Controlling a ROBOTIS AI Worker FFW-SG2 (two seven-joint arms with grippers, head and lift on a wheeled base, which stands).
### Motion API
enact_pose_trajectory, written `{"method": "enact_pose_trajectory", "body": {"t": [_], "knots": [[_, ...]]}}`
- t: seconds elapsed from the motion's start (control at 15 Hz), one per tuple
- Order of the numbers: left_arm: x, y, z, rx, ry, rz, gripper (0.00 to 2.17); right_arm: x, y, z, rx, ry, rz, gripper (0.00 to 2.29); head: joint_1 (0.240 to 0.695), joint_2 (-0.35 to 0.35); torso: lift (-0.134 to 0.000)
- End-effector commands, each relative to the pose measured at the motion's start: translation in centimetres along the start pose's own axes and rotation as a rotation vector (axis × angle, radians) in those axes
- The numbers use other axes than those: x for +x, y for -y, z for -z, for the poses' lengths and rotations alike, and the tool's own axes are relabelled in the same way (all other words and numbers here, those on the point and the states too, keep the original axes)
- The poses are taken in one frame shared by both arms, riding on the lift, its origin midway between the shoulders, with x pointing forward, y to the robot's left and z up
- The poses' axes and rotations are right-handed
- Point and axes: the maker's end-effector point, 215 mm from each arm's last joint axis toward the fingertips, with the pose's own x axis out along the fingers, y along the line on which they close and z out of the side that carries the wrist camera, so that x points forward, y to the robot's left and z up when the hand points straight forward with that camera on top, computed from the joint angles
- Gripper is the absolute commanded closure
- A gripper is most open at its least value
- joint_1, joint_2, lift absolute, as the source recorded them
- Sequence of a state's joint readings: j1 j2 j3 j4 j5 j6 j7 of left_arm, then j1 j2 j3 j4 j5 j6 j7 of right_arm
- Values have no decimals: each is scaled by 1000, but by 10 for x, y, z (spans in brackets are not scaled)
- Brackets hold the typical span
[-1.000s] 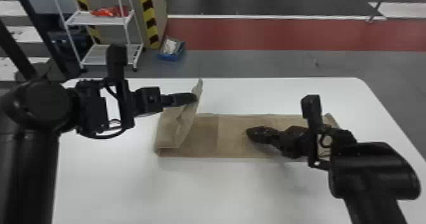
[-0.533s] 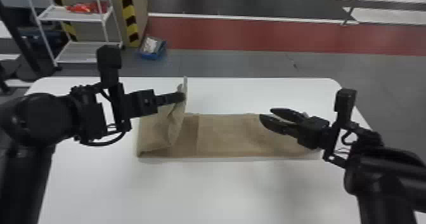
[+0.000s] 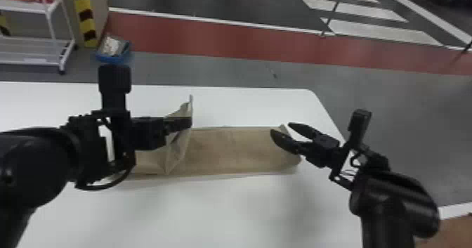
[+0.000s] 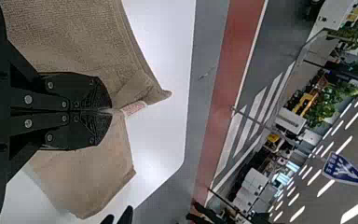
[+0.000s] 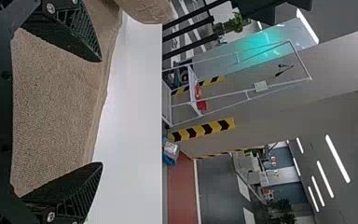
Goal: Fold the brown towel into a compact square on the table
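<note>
Toward the far edge of the tabletop [image 3: 224,212], and running roughly along it, the brown towel [image 3: 228,152] lies as a long, narrow strip, its right end close to the right edge, just in from the far right corner. Its left portion isn't flat: from where I stand, a flap rises there in a crooked peak, pinched by the left gripper [image 3: 191,122]. Those fingers are pressed together on the cloth, and the left wrist view shows fabric draping away on both sides of the pinch.

The right gripper [image 3: 280,128] is at the strip's other end, its fingers spread wide with nothing between them. Whether either tip touches the cloth I can't tell.

I'd say the lengthwise narrowing is done and the step in hand is shortening the strip, with the left end being turned inward, toward the right edge of the tabletop. To my eye the next move calls for laying that raised flap down flat, its edges in line with the strip below, before letting go. After that, the right end would want gripping and folding over the top to close up the square. The flap looks slack and a little twisted, so it could well land askew or drag the layers beneath it.
</note>
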State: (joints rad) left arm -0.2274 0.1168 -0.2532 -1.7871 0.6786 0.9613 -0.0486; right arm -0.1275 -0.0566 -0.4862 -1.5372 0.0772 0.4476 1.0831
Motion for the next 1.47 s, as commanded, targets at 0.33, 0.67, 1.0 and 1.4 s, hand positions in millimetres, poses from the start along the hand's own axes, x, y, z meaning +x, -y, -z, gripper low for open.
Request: {"method": "enact_pose_trajectory", "body": {"t": [0.33, 0.67, 1.0, 1.4], "knots": [[24, 26, -5, 27, 54, -12, 1787, -8, 4, 8, 23, -1, -9, 93, 695, -329, -124], [36, 47, 19, 27, 5, 42, -2, -9, 4, 11, 60, 1, -12, 93, 695, -350, -124], [38, 61, 28, 51, -13, 98, 36, 3, -11, 16, 89, -7, -3, 97, 695, -350, -124], [5, -78, 13, 145, 82, -184, 39, 24, -51, 20, 108, -84, 39, 221, 695, -296, -124]]}}
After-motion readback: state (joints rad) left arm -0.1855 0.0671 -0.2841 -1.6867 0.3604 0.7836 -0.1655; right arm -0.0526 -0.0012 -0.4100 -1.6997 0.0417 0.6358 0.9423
